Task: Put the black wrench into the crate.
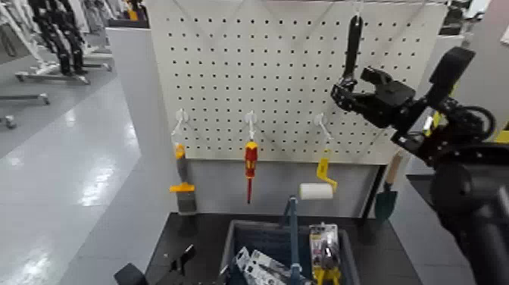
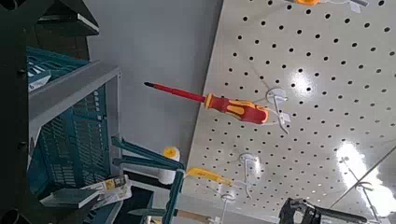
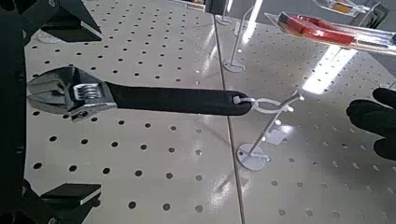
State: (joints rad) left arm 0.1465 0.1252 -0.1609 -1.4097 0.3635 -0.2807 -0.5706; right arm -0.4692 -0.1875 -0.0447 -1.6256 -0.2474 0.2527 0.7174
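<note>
The black wrench (image 1: 353, 44) hangs from a hook at the upper right of the white pegboard, its silvery jaw end pointing down. My right gripper (image 1: 354, 85) is raised to that lower end. In the right wrist view its fingers (image 3: 63, 19) stand open on either side of the wrench (image 3: 168, 98), not touching it. The blue-grey crate (image 1: 348, 250) sits on the dark table below the board, with its handle bar (image 1: 292, 235) upright. My left gripper (image 1: 182, 261) waits low at the table's left, open, beside the crate (image 2: 75, 131).
A scraper (image 1: 182, 178), a red-and-yellow screwdriver (image 1: 250, 167) and a yellow-handled paint roller (image 1: 320, 182) hang lower on the pegboard (image 1: 288, 76). A trowel (image 1: 388, 193) hangs past its right edge. Packaged tools (image 1: 324, 254) lie in the crate.
</note>
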